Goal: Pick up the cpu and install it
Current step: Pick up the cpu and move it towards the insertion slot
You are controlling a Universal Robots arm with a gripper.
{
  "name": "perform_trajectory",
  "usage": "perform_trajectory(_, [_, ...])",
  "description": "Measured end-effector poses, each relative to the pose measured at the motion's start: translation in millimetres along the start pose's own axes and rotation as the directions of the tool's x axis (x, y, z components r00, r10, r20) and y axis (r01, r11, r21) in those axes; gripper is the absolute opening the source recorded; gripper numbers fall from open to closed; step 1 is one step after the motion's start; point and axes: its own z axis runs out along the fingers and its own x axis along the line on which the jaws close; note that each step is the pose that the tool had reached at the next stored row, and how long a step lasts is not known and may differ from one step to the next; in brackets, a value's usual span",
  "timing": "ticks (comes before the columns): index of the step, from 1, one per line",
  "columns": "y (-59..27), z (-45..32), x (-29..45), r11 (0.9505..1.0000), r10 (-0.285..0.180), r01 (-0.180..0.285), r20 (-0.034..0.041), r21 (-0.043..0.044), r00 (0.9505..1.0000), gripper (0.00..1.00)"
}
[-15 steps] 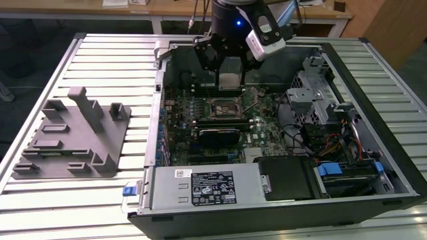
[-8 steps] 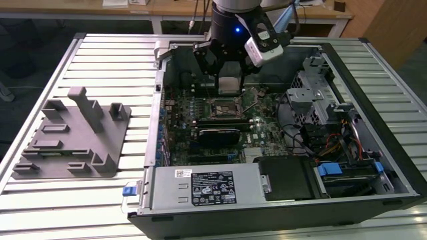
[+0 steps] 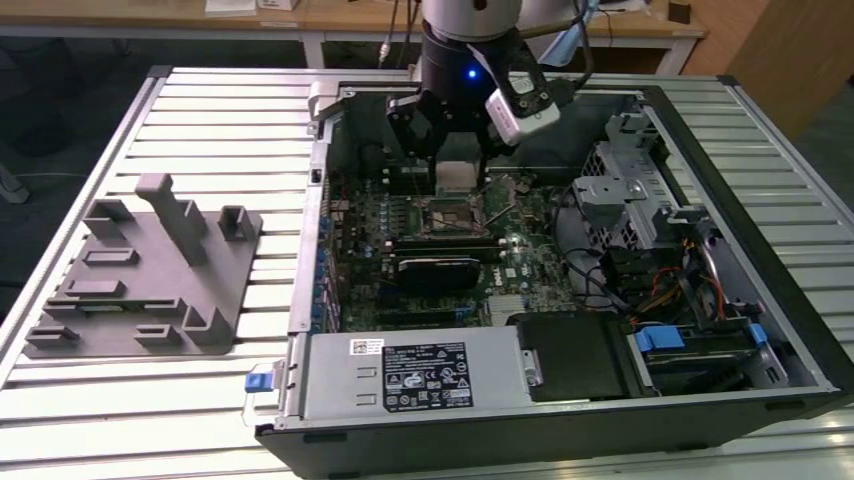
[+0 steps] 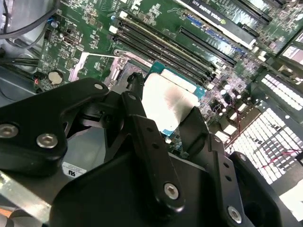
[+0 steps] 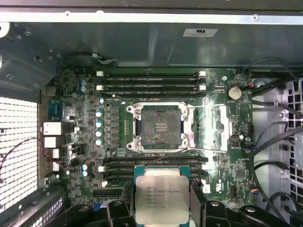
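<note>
The claw (image 5: pixel 162 210) is pinching the cpu (image 5: pixel 162 196) by two opposite edges, with the silver top turned up towards the wrist. I'd guess it is held that way to keep the chip level and its underside clear of the fingers. The chip hangs in the air, touching nothing but the claw.

Close beneath the claw is the socket (image 5: pixel 161 126), empty, with its metal plate (image 5: pixel 220 125) swung aside, presumably to leave the way in clear. Around the socket is the green motherboard (image 5: pixel 222 179), lying flat in the opened computer case (image 3: pixel 787 330), which gives the arm access from above.

Well away from the claw, outside the case on the slatted desk (image 3: pixel 214 110), is a grey moulded tray (image 3: pixel 147 270).
</note>
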Motion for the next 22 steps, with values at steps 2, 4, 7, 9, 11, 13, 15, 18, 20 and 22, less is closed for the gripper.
perform_trajectory(2, [2.0,2.8,0.2,1.0,0.0,0.0,0.0001,-0.0003,1.0,0.55])
perform_trajectory(4, [5.1,5.6,0.3,1.0,0.0,0.0,0.0,-0.0003,1.0,0.55])
perform_trajectory(7, [10.4,10.4,0.6,1.0,0.0,0.0,0.0,-0.0003,1.0,0.55])
perform_trajectory(9, [13.5,13.3,0.8,1.0,0.0,0.0,0.0001,-0.0003,1.0,0.55])
perform_trajectory(11, [16.9,15.7,1.0,1.0,0.0,0.0,0.0,-0.0001,1.0,0.55])
perform_trajectory(13, [20.4,18.8,1.2,1.0,0.0,0.0,0.0001,-0.0003,1.0,0.55])
perform_trajectory(15, [23.1,21.9,1.5,1.0,0.0,0.0,0.0,-0.0001,1.0,0.55])
perform_trajectory(18, [25.8,27.4,1.7,1.0,0.0,0.0,0.0001,-0.0004,1.0,0.55])
perform_trajectory(20, [27.0,31.0,1.9,1.0,0.0,0.0,0.0,-0.0002,1.0,0.55])
perform_trajectory(22, [28.0,34.8,2.1,1.0,0.0,0.0,0.0,-0.0002,1.0,0.55])
